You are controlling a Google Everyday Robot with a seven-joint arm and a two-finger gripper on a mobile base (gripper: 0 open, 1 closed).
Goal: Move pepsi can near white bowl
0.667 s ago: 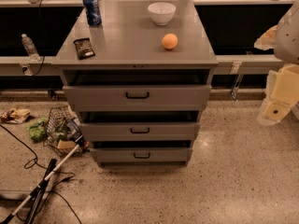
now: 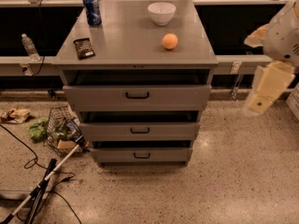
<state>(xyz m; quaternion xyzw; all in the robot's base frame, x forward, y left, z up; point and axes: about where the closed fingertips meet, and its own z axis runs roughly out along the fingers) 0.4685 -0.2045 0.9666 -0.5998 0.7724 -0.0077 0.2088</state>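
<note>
Reach just begun: pincer (image 2: 260, 97), grip state I cannot tell, hangs at three o'clock off the bench (image 2: 131, 43); next, cross to the pepsi can (image 2: 92, 10) at eleven, white bowl (image 2: 161, 13) at one.

This looks like a robotics lab or workshop. A grey metal drawer cabinet (image 2: 135, 97) stands on a speckled polished floor (image 2: 233, 181). Loose cables (image 2: 31, 163) and a cluttered wire basket (image 2: 58, 125) lie beside it, a long bench (image 2: 247, 62) runs behind, and a robot's pale hand (image 2: 258, 105) hangs at the right.
</note>
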